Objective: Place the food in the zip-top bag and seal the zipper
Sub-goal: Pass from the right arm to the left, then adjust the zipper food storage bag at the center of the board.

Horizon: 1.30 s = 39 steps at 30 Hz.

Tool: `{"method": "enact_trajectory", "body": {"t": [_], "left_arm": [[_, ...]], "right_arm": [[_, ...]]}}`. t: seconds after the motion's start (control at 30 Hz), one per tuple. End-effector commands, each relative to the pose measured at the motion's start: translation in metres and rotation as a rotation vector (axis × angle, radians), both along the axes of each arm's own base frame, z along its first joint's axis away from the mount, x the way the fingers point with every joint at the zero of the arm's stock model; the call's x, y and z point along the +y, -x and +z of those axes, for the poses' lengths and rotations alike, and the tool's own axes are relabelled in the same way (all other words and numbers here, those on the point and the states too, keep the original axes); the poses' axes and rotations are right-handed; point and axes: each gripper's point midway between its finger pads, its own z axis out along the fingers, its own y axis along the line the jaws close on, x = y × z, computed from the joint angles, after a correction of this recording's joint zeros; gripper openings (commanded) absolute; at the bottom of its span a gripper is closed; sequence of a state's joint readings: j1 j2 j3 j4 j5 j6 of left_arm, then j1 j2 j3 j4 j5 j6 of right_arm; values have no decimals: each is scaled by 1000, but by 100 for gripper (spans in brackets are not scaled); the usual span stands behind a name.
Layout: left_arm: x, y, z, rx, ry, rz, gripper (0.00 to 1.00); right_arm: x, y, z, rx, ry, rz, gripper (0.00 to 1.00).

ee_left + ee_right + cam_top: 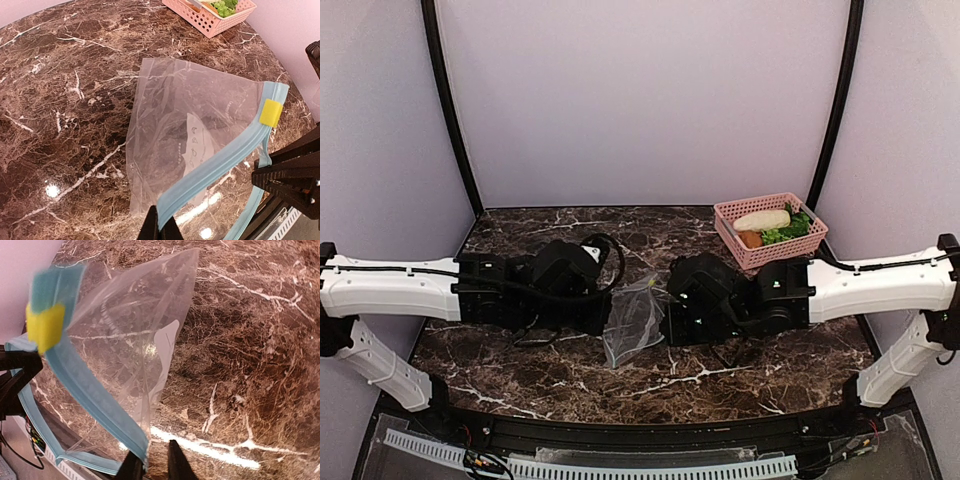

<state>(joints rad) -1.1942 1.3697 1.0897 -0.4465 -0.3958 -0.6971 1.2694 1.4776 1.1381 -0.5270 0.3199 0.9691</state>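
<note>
The zip-top bag (632, 325) hangs clear and crinkled between my two grippers, its lower part resting on the marble table. My left gripper (161, 212) is shut on one side of the open teal zipper (225, 160), which carries a yellow slider (271, 111). My right gripper (151, 447) stands slightly open, and the other side of the zipper (90, 390) lies against its left finger (131, 467). The bag's mouth gapes, and nothing lies inside. The food sits in the pink basket (805, 247): a brown-orange lump (752, 239), green leafy pieces (790, 228) and a pale long piece (761, 220).
The pink basket stands at the back right corner, near the black frame post (832, 110). Both arms lie low across the table, meeting at the middle. The dark marble top (520, 370) ends at a black rail along the near edge.
</note>
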Motion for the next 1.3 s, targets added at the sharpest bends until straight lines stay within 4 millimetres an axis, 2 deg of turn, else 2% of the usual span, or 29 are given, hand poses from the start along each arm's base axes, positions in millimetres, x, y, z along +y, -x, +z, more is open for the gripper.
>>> {"method": "enact_trajectory", "body": {"t": [0.0,0.2,0.3,0.53,0.7,1.0,1.27], "left_arm": [[-14,4,-6,35,36,-23,1],[-21,7,-11,52,53,-30,1],[-22,8,-12,61,62,-29,1],[-24,10,-18,77,70,-33,1],[-25,10,-20,82,74,-33,1],[-28,11,-24,88,71,-35,1],[-27,10,-22,79,85,-22,1]], "right_arm": [[7,-11,11,-38,-13,-28,24],[12,-15,9,-52,-28,-44,41],[11,-19,7,-52,-28,-63,46],[25,-20,15,-53,-75,-43,65],[28,-22,18,-57,-90,-54,80],[24,-33,2,-22,-53,-162,93],[-1,-44,-37,23,56,-302,97]]}}
